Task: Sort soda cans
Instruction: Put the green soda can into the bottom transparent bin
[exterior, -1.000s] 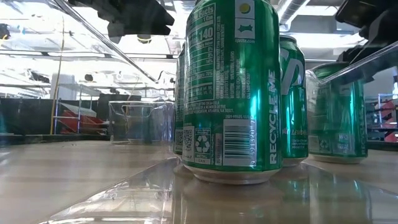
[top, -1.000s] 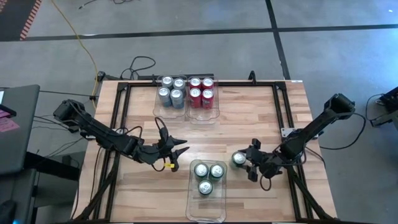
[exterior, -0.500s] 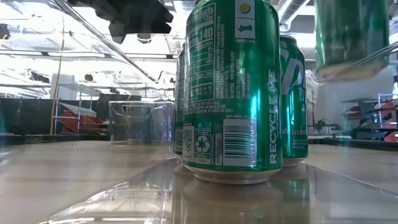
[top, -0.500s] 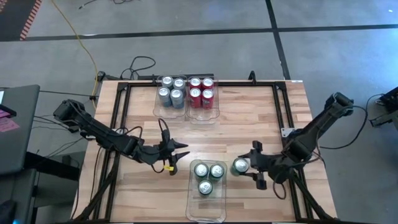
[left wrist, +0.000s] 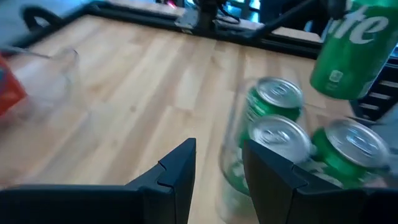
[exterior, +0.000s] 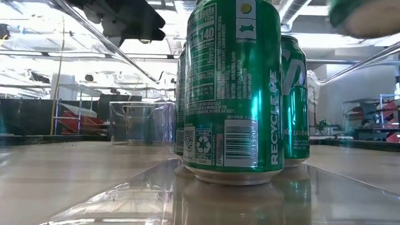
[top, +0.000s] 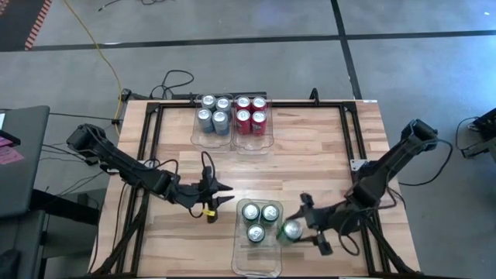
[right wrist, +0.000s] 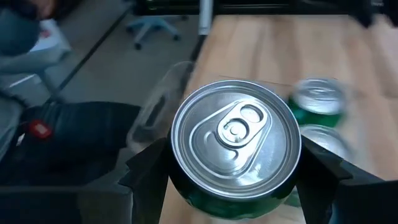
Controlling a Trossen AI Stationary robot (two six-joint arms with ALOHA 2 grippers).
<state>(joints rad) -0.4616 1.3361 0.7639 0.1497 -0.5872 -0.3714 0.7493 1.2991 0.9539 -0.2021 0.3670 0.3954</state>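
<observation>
Left claw waits with fingers apart, high over the wooden desk beside the clear plastic bin. Three green soda cans stand inside (one corner free). Right claw grips a fourth green silver-topped can upright over that bin's right edge.

1. High view: even, soft overhead light; worktop bright, shadows faint and short.
2. Low view: strong backlight from ceiling lamps; white glare behind. Nearest green can sharp, with bright vertical sheen. Upper right corner a green-white motion smear.
3. Left wrist view: blurred throughout; the clear bin and green cans in it soft-edged, worktop grain streaked.
4. Right wrist view: held can's silver top crisp, evenly lit; everything behind out of focus, dimmer on one side.
</observation>
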